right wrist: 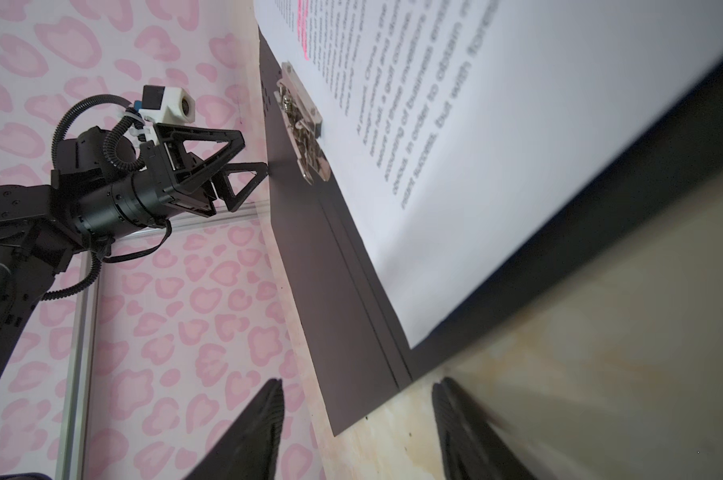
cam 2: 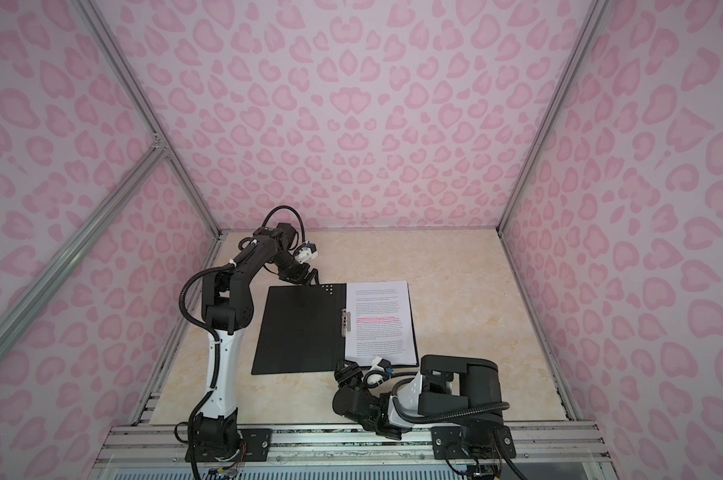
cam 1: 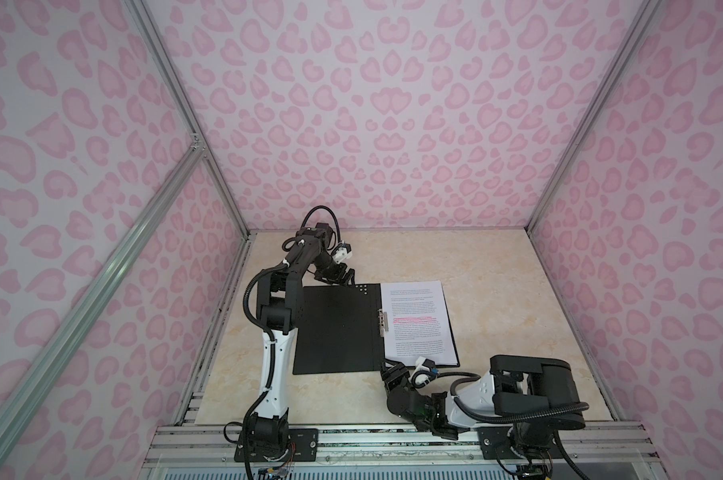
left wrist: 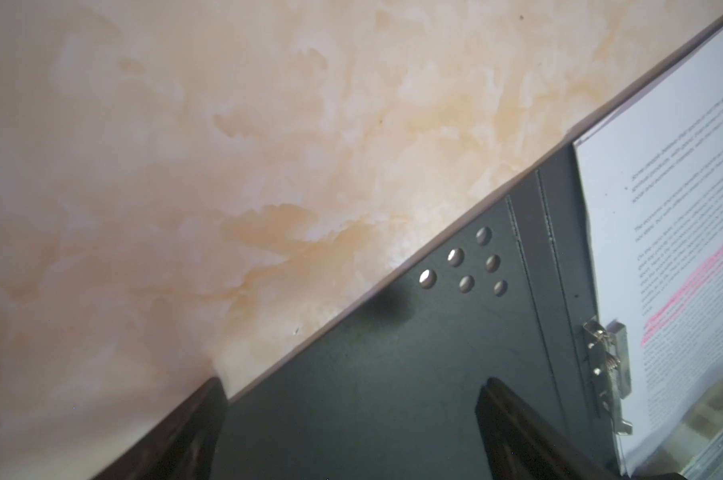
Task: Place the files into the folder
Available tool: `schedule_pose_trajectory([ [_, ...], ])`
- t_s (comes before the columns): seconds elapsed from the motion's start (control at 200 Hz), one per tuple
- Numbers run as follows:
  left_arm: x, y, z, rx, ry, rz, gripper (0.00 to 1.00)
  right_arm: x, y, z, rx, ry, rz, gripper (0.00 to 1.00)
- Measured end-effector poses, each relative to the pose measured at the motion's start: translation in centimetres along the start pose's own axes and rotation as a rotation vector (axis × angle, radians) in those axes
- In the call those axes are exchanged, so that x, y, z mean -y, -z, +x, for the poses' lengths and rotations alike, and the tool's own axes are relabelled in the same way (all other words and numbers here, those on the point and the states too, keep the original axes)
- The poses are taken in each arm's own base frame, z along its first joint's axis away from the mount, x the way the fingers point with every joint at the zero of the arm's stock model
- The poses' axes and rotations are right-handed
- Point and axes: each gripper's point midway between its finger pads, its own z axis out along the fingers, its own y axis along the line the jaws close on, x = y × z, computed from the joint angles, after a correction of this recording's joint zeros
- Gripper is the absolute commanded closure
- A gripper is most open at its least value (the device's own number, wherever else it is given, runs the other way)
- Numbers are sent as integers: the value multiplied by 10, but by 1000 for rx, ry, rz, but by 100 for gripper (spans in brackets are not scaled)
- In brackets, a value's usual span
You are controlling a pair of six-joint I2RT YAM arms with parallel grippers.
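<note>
The folder (cam 1: 336, 328) lies open mid-frame on the surface (cam 1: 497, 291), with the files (cam 1: 418, 320) already on its right half beside the clip (cam 1: 383, 321). Closing the folder seems all that is left to do. The left gripper (cam 1: 343, 277) straddles the folder's upper edge, released. The right gripper (cam 1: 386, 368), at the lower edge, is spread and empty.

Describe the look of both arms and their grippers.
Both arms, left arm and right arm, are black with a white shell on one link. Black ribbed cables loop along them. The left gripper has black fingers shaped as open triangular frames; a small white-and-black camera sits on its wrist. The right gripper looks alike.
</note>
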Motion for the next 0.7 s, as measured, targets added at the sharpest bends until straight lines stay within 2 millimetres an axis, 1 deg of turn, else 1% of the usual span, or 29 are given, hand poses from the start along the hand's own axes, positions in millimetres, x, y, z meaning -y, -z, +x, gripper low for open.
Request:
schedule_pose_trajectory([
  [0.085, 1, 1, 0, -6, -6, 3, 0, -1, -3, 0, 6, -5, -4, 38],
  [0.13, 2, 2, 1, -7, -10, 5, 2, -2, -4, 0, 7, -8, -7, 38],
  [0.245, 3, 8, 0, -16, -4, 2, 3, -3, -7, 5, 10, -11, -17, 38],
  [0.27, 4, 10, -2, -14, -1, 1, 3, -3, -7, 6, 9, -13, -20, 38],
  [0.34, 3, 13, -16, 19, -11, -7, 3, -3, -8, 8, 9, -16, -30, 38],
  [0.38, 3, 11, -22, 30, -11, -11, 3, -3, -7, 9, 12, -17, -37, 38],
  [0.43, 3, 7, -24, 27, -12, -11, 3, -2, -7, 11, 11, -18, -43, 38],
  [0.505, 5, -2, -21, -3, -11, -12, 3, 0, -7, 13, 7, -21, -50, 38],
  [0.7, 11, -8, -21, -19, -17, -24, 2, 0, -4, 13, -3, -34, -56, 37],
])
